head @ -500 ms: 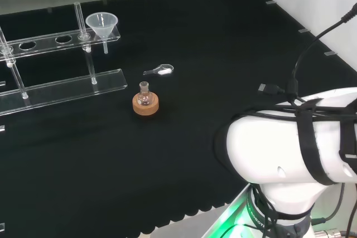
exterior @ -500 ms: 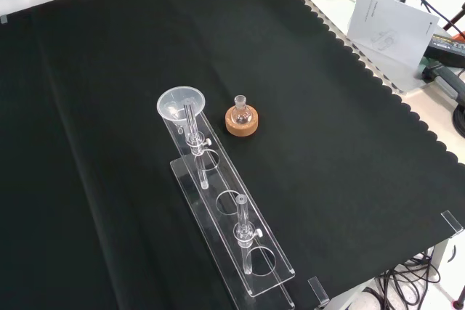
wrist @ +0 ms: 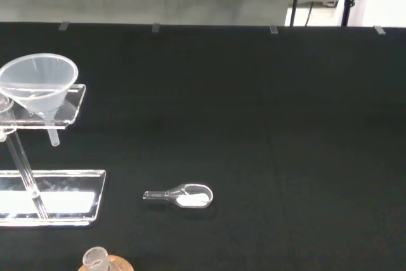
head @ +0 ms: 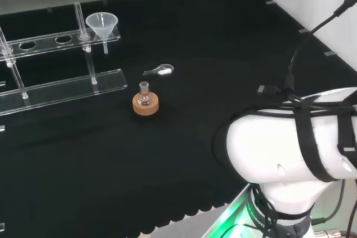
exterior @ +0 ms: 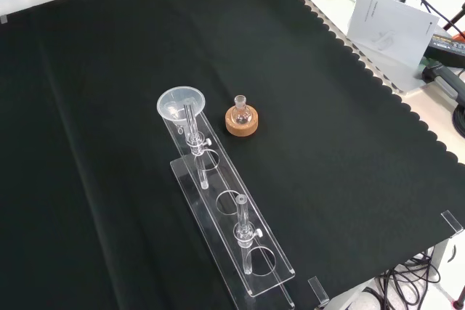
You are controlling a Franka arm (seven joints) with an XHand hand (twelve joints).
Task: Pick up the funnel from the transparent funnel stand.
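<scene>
Clear conical funnel (head: pixel 102 24) seated upright in the end hole of the transparent funnel stand (head: pixel 56 41); its stem pokes down through the upper shelf. Stand: 2 flat clear plates, upper one pierced with round holes, joined by thin clear rods. Black matte cloth over the worktop (head: pixel 223 65), scalloped along its edge. Small round-bottomed glass flask (head: pixel 145 97) with a short neck sits on a thick cork ring (head: pixel 145 105), near the stand's funnel end, apart from it. Small clear scoop (wrist: pixel 180 195) with white powder in its bowl lies flat on the cloth near flask and stand's funnel end, touching neither. Robot hand: cannot tell whether fingers are spread or curled. White glossy arm link (head: pixel 290 143), wrapped with black straps and cables, well apart from the stand.
</scene>
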